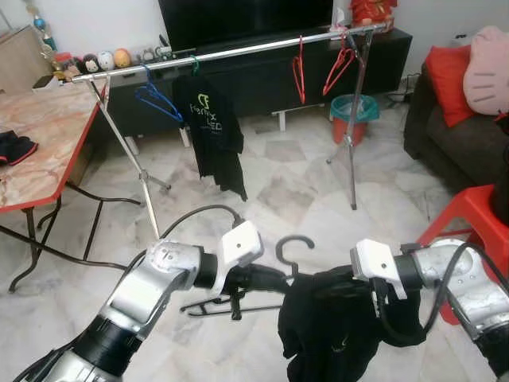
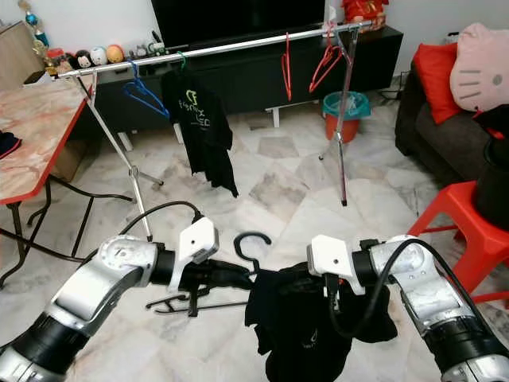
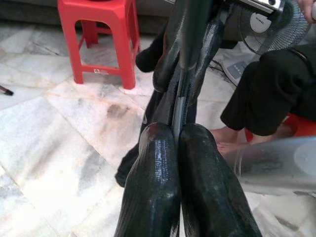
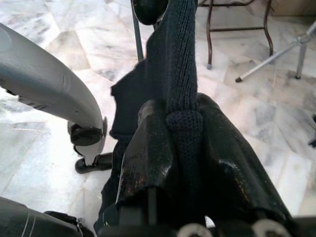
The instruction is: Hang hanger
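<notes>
One black hanger point(image 1: 291, 256) is held low before the robot, hook upward, with one black garment point(image 1: 334, 330) draped on it and hanging toward the marble floor point(image 1: 262, 183). The left gripper point(image 3: 178, 148) is clamped on the hanger's thin bar, fingers pressed together around it. The right gripper point(image 4: 183, 123) is closed on a knitted edge of the black garment.

One red stool point(image 1: 469, 231) is placed just right of the right arm. In the left wrist view, a seated person's dark-trousered legs point(image 3: 269, 89) and one fan point(image 3: 274, 22) are seen.

One marble-topped folding table point(image 1: 40, 135) with a red edge is set at left; one dark item point(image 1: 14, 147) lies at its left edge.

One clothes rack point(image 1: 231, 52) spans the room beyond. Carried on its rail: one blue hanger point(image 1: 159, 99), one black T-shirt point(image 1: 211, 131) on a green hanger, two red hangers point(image 1: 299, 76).

Behind the rack: one TV console point(image 1: 262, 68), one bin point(image 1: 354, 118), one sofa point(image 1: 453, 127) with two cushions.
</notes>
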Motion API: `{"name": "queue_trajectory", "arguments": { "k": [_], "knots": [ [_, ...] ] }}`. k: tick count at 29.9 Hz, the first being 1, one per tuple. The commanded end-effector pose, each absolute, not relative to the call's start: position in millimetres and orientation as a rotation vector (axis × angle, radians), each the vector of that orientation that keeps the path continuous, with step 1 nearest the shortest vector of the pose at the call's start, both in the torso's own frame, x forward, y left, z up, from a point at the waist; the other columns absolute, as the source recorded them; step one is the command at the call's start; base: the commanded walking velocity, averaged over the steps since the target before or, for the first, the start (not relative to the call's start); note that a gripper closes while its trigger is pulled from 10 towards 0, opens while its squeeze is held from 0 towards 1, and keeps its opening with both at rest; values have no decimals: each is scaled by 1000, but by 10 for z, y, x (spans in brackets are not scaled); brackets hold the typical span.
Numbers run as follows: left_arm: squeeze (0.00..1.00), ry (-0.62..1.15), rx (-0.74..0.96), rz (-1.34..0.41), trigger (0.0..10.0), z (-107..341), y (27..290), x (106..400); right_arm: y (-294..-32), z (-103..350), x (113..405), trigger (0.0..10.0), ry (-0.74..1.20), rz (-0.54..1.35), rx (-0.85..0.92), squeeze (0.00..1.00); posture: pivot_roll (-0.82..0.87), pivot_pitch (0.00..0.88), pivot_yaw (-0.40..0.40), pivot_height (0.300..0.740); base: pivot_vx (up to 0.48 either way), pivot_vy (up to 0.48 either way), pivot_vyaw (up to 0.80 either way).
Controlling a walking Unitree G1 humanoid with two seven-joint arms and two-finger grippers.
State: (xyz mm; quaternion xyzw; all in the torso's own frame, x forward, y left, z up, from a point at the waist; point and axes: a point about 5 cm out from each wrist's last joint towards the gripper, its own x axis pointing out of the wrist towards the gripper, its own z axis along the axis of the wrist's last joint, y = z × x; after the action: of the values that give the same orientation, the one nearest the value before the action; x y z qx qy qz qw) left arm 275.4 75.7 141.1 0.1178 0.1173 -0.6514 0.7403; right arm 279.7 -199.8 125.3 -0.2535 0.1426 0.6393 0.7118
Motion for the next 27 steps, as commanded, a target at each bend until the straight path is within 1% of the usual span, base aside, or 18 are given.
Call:
{"name": "queue_trajectory", "arguments": {
  "k": [1, 8, 15, 17, 24, 27],
  "knots": [
    [1000, 196, 270, -1364, 10000, 1535, 772, 2851, -1845, 1295, 2802, 0, 260, 1486, -568, 0, -99, 0, 111, 740, 0, 0, 0],
    [1000, 204, 251, -1389, 10000, 1513, 769, 2793, -1853, 1278, 2804, 0, 272, 1493, -572, 0, -98, 0, 103, 740, 0, 0, 0],
    [1000, 194, 256, -1377, 10000, 1537, 833, 2833, -1837, 1249, 2813, 0, 278, 1494, -578, 0, -96, 0, 101, 740, 0, 0, 0],
    [1000, 187, 252, -1365, 10000, 1579, 892, 2850, -1843, 1230, 2807, 0, 286, 1493, -579, 0, -92, 0, 102, 740, 0, 0, 0],
    [1000, 155, 212, -1270, 10000, 1766, 1232, 2976, -1875, 1140, 2741, 0, 333, 1512, -573, 0, -79, 0, 99, 740, 0, 0, 0],
    [1000, 167, 230, -1260, 10000, 1767, 1310, 2984, -1870, 1128, 2730, 0, 337, 1517, -571, 0, -80, 0, 103, 740, 0, 0, 0]
  ]
}}
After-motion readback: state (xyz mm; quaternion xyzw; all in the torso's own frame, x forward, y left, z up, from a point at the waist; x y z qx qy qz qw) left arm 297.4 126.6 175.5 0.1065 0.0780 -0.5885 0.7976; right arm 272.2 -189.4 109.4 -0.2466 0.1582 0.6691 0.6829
